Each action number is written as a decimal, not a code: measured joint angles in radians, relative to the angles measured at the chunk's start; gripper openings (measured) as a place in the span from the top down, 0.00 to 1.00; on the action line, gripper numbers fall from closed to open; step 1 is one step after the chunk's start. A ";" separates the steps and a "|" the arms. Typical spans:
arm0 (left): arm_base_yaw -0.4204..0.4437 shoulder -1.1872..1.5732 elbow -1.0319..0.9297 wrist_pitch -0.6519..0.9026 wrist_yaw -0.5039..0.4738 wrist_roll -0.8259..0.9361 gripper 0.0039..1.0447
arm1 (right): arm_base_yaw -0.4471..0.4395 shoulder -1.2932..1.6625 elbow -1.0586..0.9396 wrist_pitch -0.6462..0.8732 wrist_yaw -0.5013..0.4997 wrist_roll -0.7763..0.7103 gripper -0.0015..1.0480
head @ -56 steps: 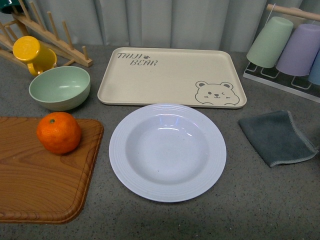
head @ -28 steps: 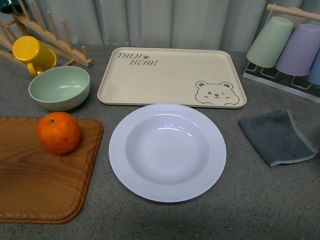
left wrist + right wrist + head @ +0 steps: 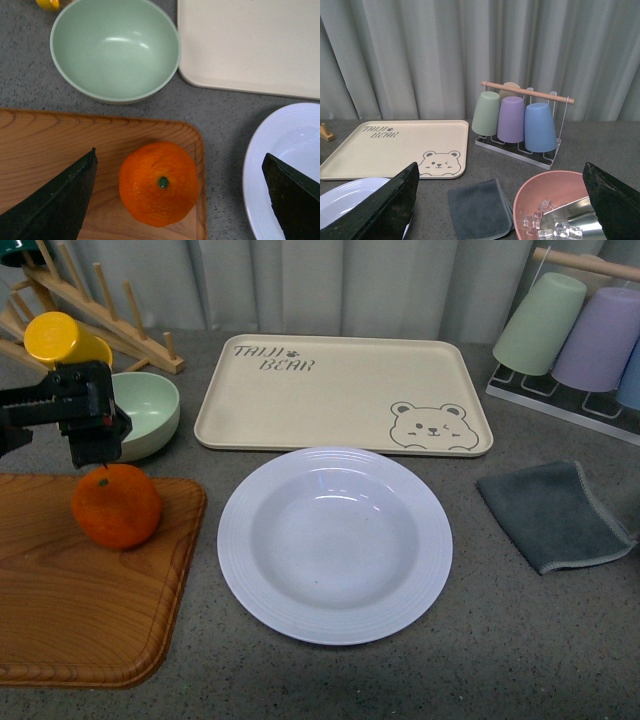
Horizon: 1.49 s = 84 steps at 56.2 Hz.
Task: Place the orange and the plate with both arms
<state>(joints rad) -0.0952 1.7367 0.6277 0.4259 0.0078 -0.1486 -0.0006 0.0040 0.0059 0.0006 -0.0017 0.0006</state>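
Grey worktop [image 3: 520, 650], curtain [image 3: 300, 280] behind. Hung with left end effector [image 3: 92, 440] spread wide just above orange [image 3: 117, 506] on board [image 3: 60, 620]; plate [image 3: 335, 545] alongside, untouched. Likely needed lowering straight, centred, then closing gently. Right end effector [image 3: 500, 167] likewise apart.

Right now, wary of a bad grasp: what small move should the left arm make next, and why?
Probably lower the left gripper straight down: it hangs open above the orange, which sits on the wooden board, between the fingers and not yet gripped.
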 joint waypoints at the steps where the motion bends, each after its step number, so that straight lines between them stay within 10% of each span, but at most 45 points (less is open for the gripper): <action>1: 0.002 0.005 0.003 -0.006 -0.002 0.002 0.06 | 0.000 0.000 0.000 0.000 0.000 0.000 0.09; 55: 0.014 0.192 0.120 -0.132 0.038 0.043 0.06 | 0.000 0.000 0.000 0.000 0.000 0.000 0.09; 69: 0.014 0.195 0.130 -0.130 0.054 0.042 0.39 | 0.000 0.000 0.000 0.000 0.000 0.000 0.09; 84: -0.003 0.156 0.129 -0.146 0.068 0.030 0.43 | 0.000 0.000 0.000 0.000 0.000 0.000 0.09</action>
<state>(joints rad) -0.0986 1.8931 0.7563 0.2794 0.0753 -0.1188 -0.0006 0.0040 0.0059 0.0006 -0.0017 0.0006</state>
